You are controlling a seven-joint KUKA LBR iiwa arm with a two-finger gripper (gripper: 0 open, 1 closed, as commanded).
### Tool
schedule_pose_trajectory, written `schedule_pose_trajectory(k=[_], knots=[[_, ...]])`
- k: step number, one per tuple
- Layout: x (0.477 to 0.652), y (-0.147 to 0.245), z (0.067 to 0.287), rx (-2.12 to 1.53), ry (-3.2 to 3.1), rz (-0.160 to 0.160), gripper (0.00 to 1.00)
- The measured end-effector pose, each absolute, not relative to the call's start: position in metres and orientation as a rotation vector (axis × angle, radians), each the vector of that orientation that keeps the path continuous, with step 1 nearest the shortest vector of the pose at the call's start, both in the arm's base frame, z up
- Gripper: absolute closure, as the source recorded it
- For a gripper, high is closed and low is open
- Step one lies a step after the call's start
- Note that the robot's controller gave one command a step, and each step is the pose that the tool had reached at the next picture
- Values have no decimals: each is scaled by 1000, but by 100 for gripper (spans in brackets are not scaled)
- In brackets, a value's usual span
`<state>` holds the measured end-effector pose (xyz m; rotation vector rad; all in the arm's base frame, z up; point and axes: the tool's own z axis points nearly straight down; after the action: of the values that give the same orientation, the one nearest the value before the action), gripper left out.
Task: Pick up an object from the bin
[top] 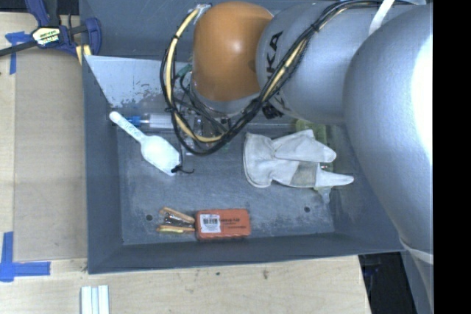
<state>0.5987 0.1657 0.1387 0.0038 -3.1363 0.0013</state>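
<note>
- Along the near wall of the bin (pixel 103 232) lie an orange box with a barcode label (pixel 222 223) and, touching its left end, two small brass-coloured pieces (pixel 174 220). Both are well apart from the arm.
- Further in, on the right half of the floor, a crumpled white glove (pixel 287 158) lies close to the arm's grey link. If the wrist swings right as it rises, it could drag the glove along.
- Left of centre, a white plastic spoon (pixel 147 140) lies slantwise, its bowl toward the middle and its handle toward the far left. Just beside the handle, a clear tube with blue on it (pixel 147 120) runs in under the wrist.
- Over the tube's right end, the gripper (pixel 195 127) sits low beneath the orange cover (pixel 228 48), wreathed in yellow and black cables (pixel 176 62). Cover and cables hide its tip, so I cannot tell whether it is open or closed, or whether it has hold of anything.
- The spoon and the tube are the things nearest to it. A round tube may roll out of a closing grip. A spoon caught by its bowl's edge may tip or flick away. With the two so close, both might get nipped at once, and a hanging cable loop could hook the spoon's handle.
- Farthest back, the bin's scuffed (pixel 125 77), sloping far wall catches the light in the left corner. A lifted tube could brush that wall.
</note>
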Motion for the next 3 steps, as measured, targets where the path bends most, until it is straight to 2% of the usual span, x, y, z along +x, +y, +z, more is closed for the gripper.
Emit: schedule_pose_trajectory(k=[1, 2, 3], knots=[[601, 165, 144, 0, -3144, -2, 0], [605, 167, 123, 113, -3148, -2, 0], [605, 170, 71, 253, -3134, -2, 100]])
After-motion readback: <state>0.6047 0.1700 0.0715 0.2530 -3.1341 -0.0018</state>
